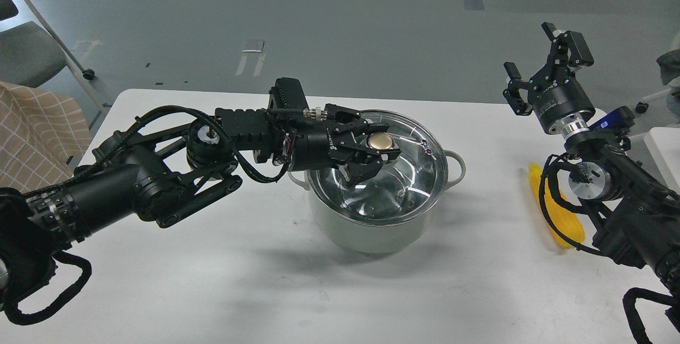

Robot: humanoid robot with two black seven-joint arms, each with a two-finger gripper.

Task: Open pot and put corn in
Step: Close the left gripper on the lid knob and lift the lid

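Observation:
The pale grey-green pot (366, 233) stands mid-table with its glass lid (409, 185) on it. My left gripper (374, 154) reaches in from the left over the lid, and its fingers are shut around the brass-coloured knob (378, 141). The lid sits level on the rim. The yellow corn (555, 216) lies on the table at the right, partly hidden behind my right arm's cables. My right gripper (543, 61) is open and empty, held high above the table's far right edge, well away from the corn.
The white table (212, 280) ends close behind the pot. A checked beige cloth (37, 131) and a grey chair (26, 52) are at the left. A white surface (664, 147) is at the far right edge.

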